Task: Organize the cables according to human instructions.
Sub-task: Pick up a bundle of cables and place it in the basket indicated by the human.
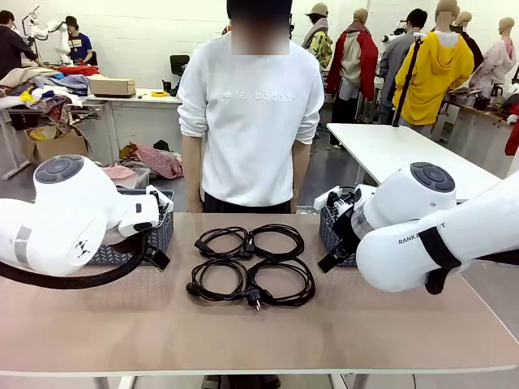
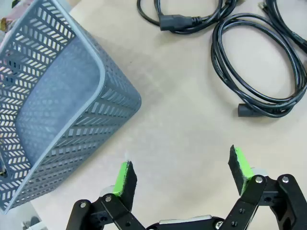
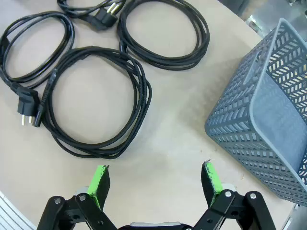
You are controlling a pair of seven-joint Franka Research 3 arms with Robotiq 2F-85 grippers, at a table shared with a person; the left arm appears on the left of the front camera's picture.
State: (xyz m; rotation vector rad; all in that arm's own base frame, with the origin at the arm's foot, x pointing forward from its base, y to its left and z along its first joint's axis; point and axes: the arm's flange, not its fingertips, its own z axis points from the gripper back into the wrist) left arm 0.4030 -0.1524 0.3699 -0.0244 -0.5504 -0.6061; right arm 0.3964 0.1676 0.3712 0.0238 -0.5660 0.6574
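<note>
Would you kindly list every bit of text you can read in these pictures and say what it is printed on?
"new balance": faint, across the chest of the person's white sweatshirt.
"RANK": part of a word on the right arm; a black strap hides what follows.
Left arm: a small dark mark, too small to read.
Cables: no legible print.

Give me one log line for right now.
cables: four coils, none held | left gripper: open, empty, near grey basket | right gripper: open, empty, near cables
</note>
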